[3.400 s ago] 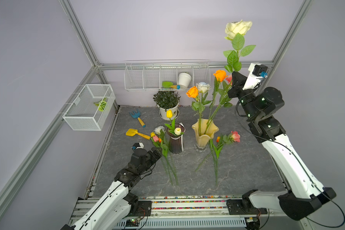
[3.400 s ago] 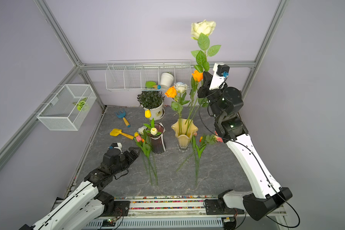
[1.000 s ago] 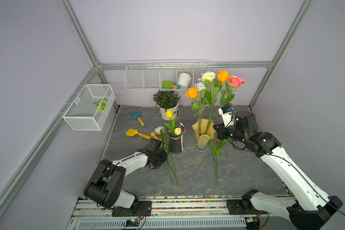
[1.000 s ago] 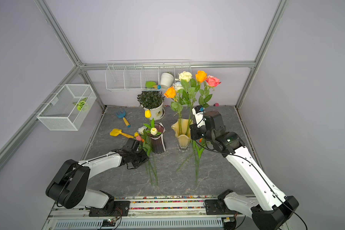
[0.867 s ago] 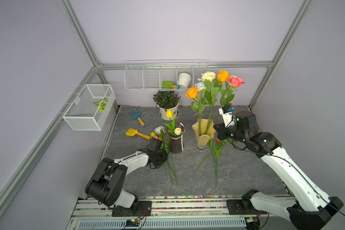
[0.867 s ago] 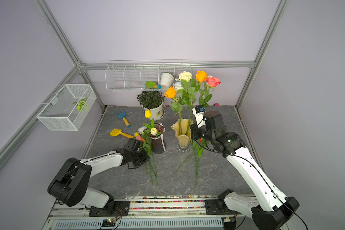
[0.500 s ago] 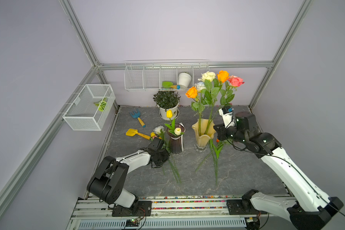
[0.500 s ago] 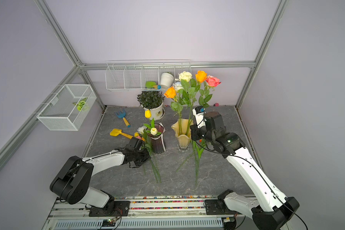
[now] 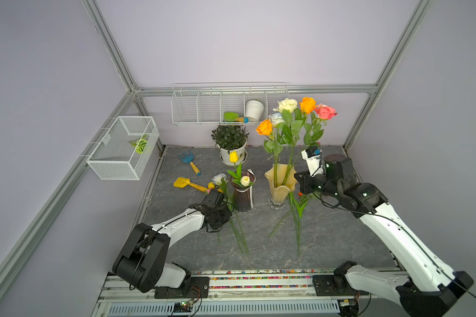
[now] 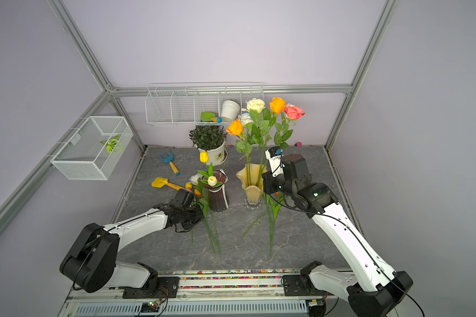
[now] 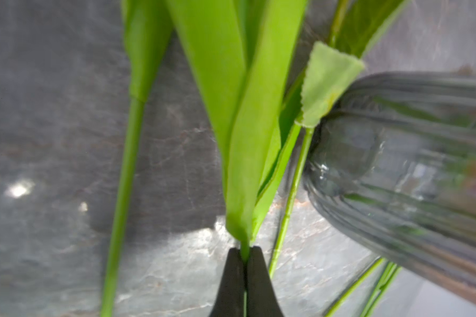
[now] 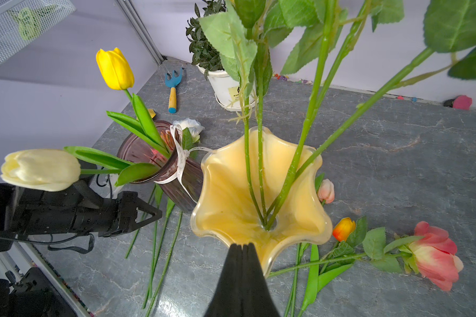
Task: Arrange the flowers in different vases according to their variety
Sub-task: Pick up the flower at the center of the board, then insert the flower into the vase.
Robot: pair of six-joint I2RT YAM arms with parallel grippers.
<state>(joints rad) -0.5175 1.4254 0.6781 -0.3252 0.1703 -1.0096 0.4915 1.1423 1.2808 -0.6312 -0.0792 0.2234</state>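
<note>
L jaws, low at centre-left in both top views, are clenched on a leafy stem [image 11: 241, 214] down by the counter [image 9: 341, 233], right beside the purple vase [image 9: 242, 196] at frame centre, w/ loose stems [image 9: 238, 233] lying just below it in frame. R jaws are pressed shut w/ nothing between them, at the rim of the yellow vase [image 12: 226, 192], just right of the purple one. Five roses [image 9: 286, 105] stand in the yellow vase, yellow & cream tulips [image 9: 233, 157] in the purple; a pink rose [image 12: 434, 255] & orange tulip [image 12: 343, 229] lie on the counter by the yellow vase's base.
</note>
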